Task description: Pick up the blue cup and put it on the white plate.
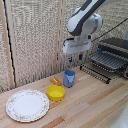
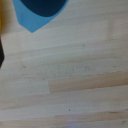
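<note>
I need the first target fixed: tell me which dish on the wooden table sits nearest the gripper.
The small blue plastic cup, almost directly under the gripper. The shallow yellow bowl lies farther toward the exterior view's left, the large white flat plate farthest.

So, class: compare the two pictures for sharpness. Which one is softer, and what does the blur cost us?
Exterior view: fairly sharp; the blue cup, white plate and gripper read clearly, though the fingertips are too small to judge. Wrist view: soft throughout; the cup is a cropped blue shape with smeared edges, and the table grain is hazy.
</note>
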